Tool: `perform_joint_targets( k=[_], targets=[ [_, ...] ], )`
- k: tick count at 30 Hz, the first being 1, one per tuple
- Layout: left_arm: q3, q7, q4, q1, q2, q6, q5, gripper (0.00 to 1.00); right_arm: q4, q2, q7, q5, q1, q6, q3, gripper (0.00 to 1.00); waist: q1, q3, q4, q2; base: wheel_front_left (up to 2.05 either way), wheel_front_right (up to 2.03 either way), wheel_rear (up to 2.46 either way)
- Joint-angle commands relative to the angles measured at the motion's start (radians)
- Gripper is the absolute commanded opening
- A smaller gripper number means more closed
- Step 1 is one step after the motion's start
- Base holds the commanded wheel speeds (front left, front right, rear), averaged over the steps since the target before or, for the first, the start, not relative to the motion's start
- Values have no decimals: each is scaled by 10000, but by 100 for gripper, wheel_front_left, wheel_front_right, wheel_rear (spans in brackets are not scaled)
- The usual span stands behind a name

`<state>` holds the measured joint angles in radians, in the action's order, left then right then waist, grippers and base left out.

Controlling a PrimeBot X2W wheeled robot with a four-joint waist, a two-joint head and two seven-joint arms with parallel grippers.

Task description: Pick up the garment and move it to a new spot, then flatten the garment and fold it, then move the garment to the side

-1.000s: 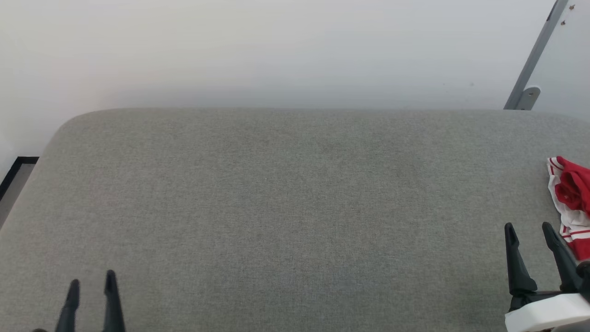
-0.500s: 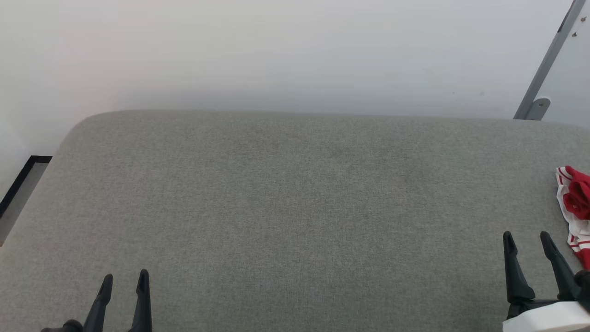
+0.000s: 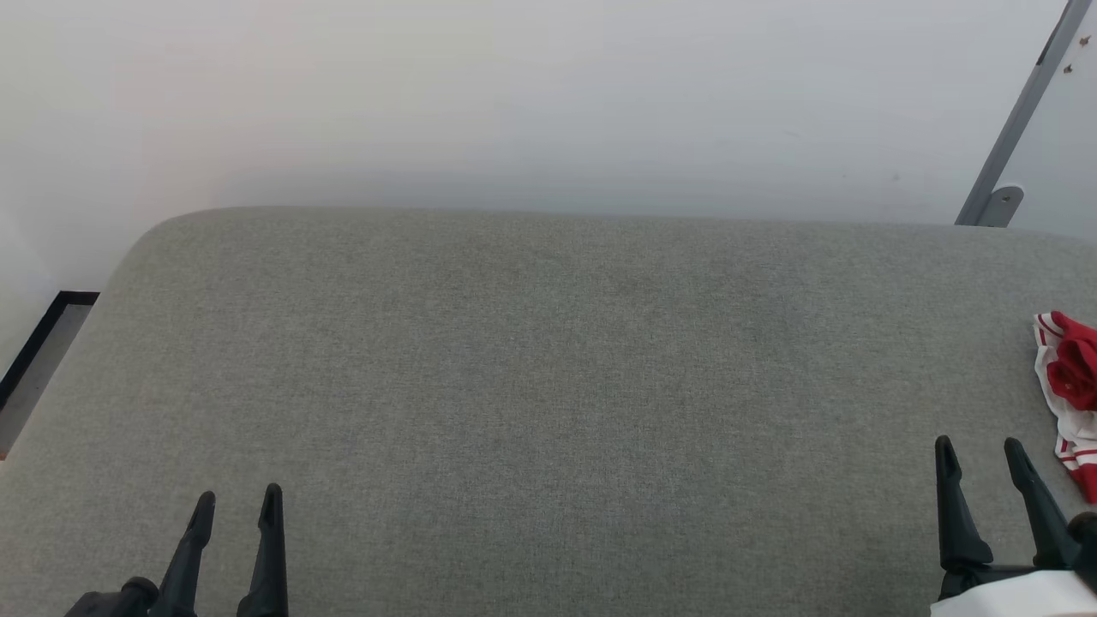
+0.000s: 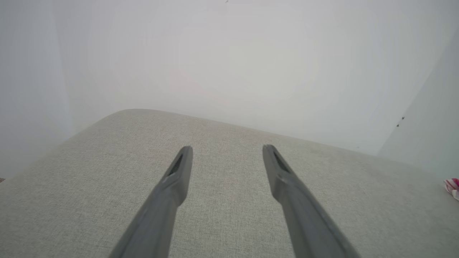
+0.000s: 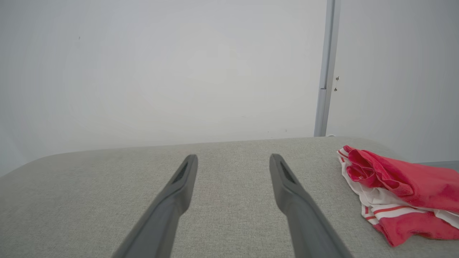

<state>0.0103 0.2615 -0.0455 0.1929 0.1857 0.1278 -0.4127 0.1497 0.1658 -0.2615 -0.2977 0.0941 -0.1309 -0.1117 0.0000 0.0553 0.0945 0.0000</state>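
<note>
Head view, garment (image 3: pixel 1073 377) bunched at right edge of cushion (image 3: pixel 548 386), left end effector (image 3: pixel 239 494) and right end effector (image 3: pixel 979 443) both apart.

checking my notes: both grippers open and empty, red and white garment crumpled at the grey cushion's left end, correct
No, the garment lies crumpled at the right end of the grey cushion, as the head view shows. Left gripper and right gripper are open and empty.

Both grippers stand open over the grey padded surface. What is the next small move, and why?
Probably move the right gripper to its right, toward the garment. The crumpled garment lies far to the right on the grey padded surface, close beside that gripper and untouched, while the left gripper is far off on the other side. Both are open.
</note>
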Motion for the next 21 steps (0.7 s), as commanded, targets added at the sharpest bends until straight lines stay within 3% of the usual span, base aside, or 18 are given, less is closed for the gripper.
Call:
perform_joint_targets(
  k=[1,21],
  targets=[
    [-3,46,-8,-111,34,40,45,100,-91,-88,-46,62,134,4,-58,100,0,0,-16,0,0,0,0],
    [-80,46,-72,-266,146,40,-89,100,-336,-476,-46,179,510,4,-212,100,0,-8,-130,0,0,0,0]
  ],
)
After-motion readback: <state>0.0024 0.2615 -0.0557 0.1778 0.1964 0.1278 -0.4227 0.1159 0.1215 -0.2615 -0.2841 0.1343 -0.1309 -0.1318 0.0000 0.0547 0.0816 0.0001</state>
